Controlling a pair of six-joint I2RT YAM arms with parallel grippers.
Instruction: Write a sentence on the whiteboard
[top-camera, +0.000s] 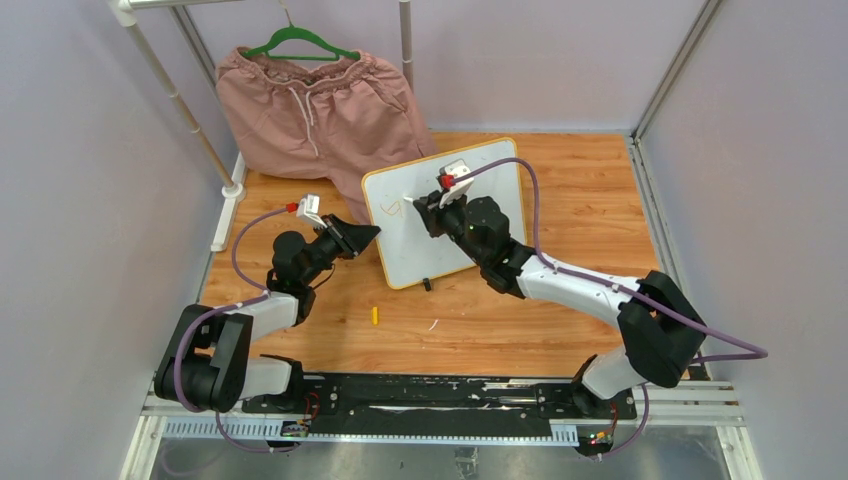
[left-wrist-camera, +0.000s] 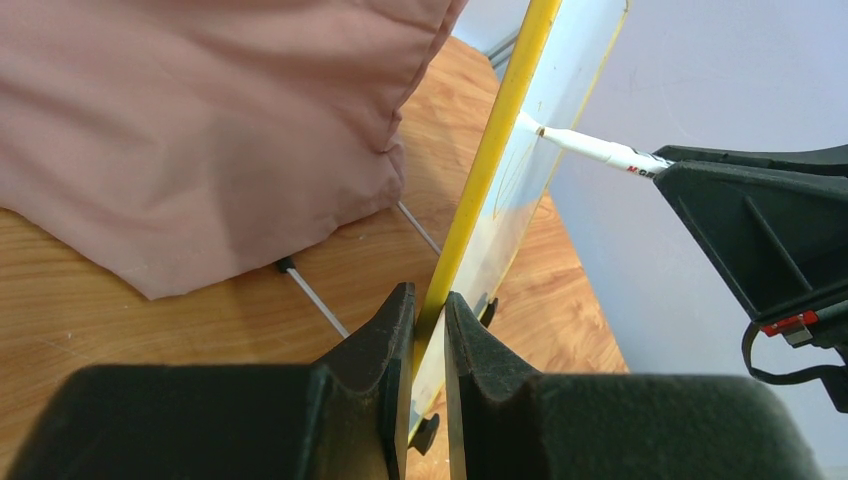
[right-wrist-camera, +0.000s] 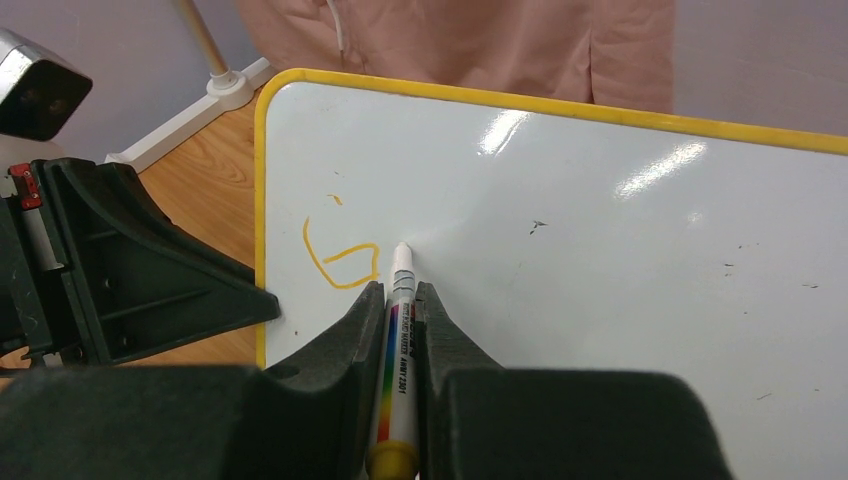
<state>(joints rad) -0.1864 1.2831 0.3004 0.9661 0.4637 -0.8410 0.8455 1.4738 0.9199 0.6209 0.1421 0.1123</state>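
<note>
Whiteboard (top-camera: 405, 250) stands tilted on the wooden table (top-camera: 580, 200), close to the pink shorts (top-camera: 310, 110) that hang behind it. The left gripper (left-wrist-camera: 430, 300) is almost closed and pinches the yellow frame at the board's left edge, with 1 finger on each face. I judge this is to keep the board from sliding or tipping when the pen presses on it. The right gripper (right-wrist-camera: 400, 290) is also closed narrow, on a white marker (right-wrist-camera: 398, 345). The marker lies along the jaws, so its tip points forward and meets the white surface. Just left of the tip are the first orange strokes of the sentence (right-wrist-camera: 350, 254), near the left edge. The writing seems only at its beginning, and most of the surface is free.
</note>
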